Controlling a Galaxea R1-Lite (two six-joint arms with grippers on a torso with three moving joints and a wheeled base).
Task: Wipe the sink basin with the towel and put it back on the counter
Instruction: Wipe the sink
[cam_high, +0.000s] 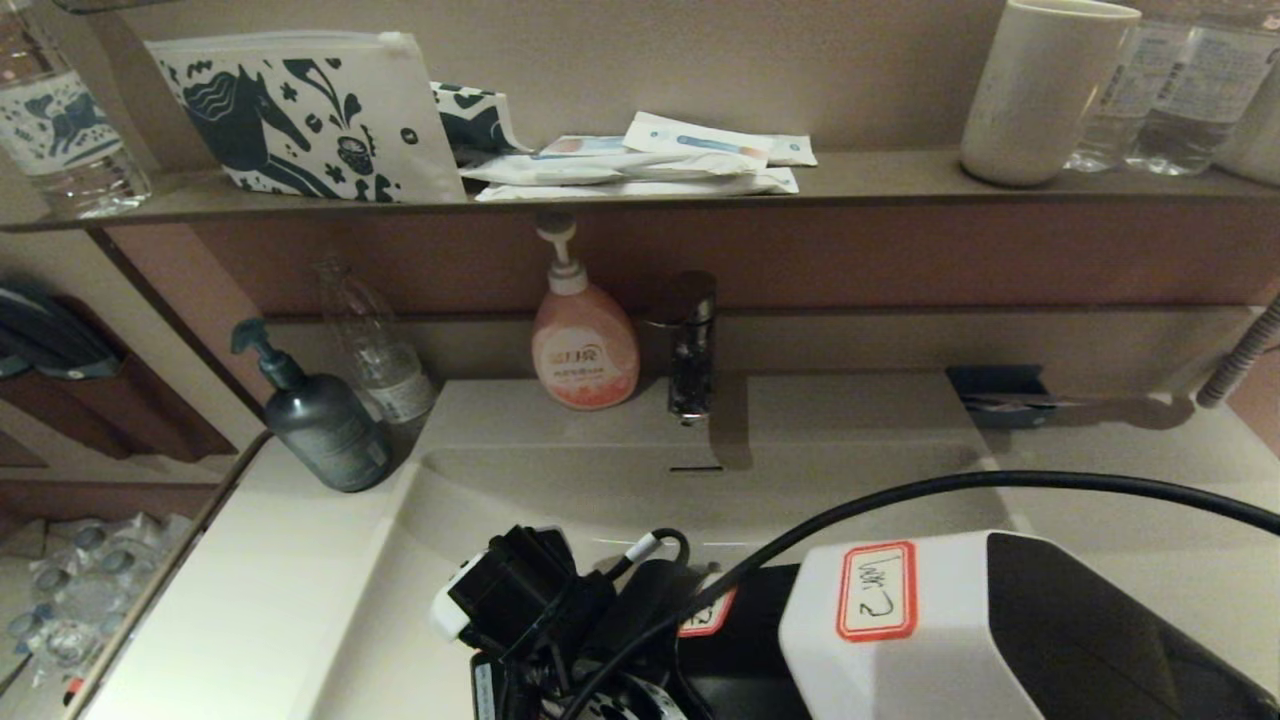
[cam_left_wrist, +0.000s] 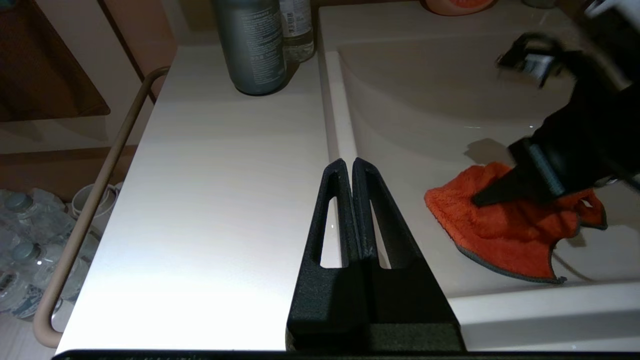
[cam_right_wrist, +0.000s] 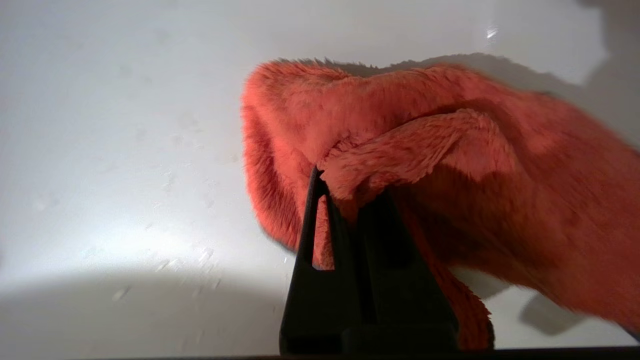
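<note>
The orange-red towel (cam_left_wrist: 510, 230) lies crumpled on the floor of the off-white sink basin (cam_left_wrist: 425, 100). My right gripper (cam_right_wrist: 345, 195) is shut on a fold of the towel (cam_right_wrist: 425, 140) and presses it against the basin floor (cam_right_wrist: 125, 150). In the head view my right arm (cam_high: 1000, 620) reaches over the basin (cam_high: 560, 490) and hides the towel. My left gripper (cam_left_wrist: 348, 165) is shut on nothing. It hangs over the counter (cam_left_wrist: 210, 200) at the basin's left rim.
A grey pump bottle (cam_high: 325, 420) and a clear bottle (cam_high: 375, 345) stand at the counter's back left. A pink soap dispenser (cam_high: 583, 345) and the faucet (cam_high: 692, 345) are behind the basin. The dark shelf (cam_high: 880, 180) holds pouches and a cup (cam_high: 1045, 90). A towel rail (cam_left_wrist: 90, 210) borders the counter.
</note>
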